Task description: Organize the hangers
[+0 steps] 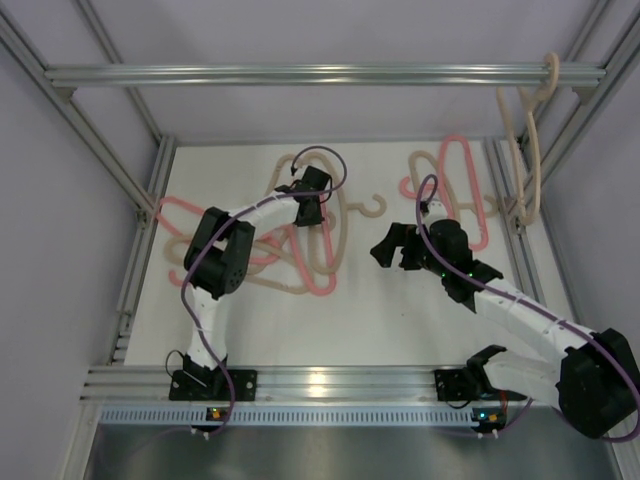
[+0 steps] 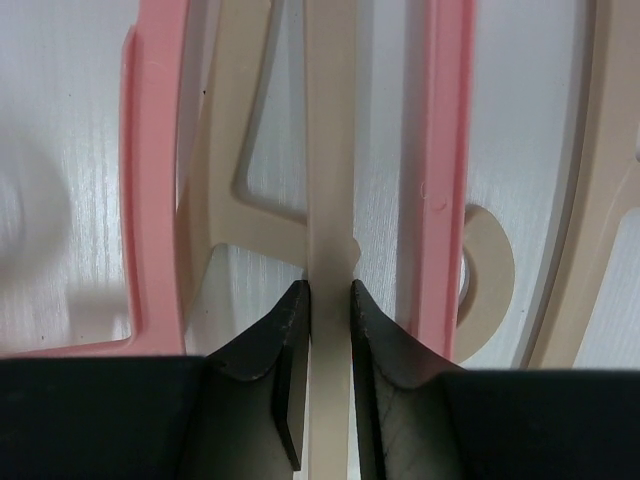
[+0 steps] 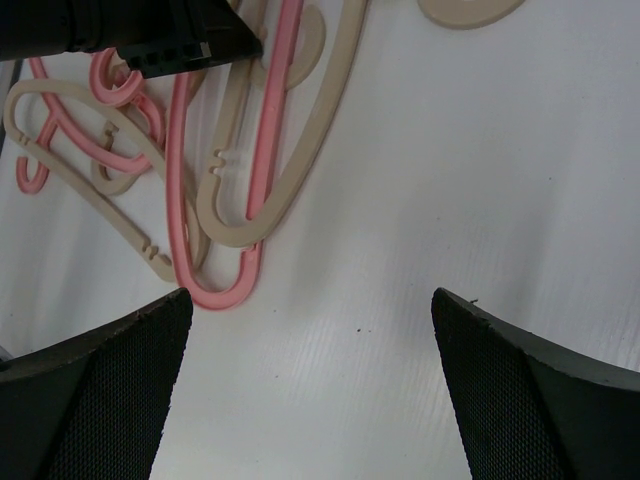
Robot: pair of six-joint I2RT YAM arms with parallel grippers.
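Observation:
A pile of beige and pink hangers [image 1: 300, 255] lies on the white table at centre-left. My left gripper [image 1: 312, 208] is down in this pile. In the left wrist view it [image 2: 330, 300] is shut on a straight bar of a beige hanger [image 2: 330, 180], with pink hanger bars [image 2: 155, 200] on either side. My right gripper [image 1: 398, 248] is open and empty over bare table [image 3: 400, 200], to the right of the pile. A pink hanger [image 3: 215, 290] and a beige hanger [image 3: 300, 180] show at its upper left.
A beige hanger [image 1: 525, 130] hangs from the top rail [image 1: 320, 74] at the back right. A pink and a beige hanger [image 1: 452, 180] lie at the back right of the table. Aluminium frame posts [image 1: 140, 230] border the table on both sides.

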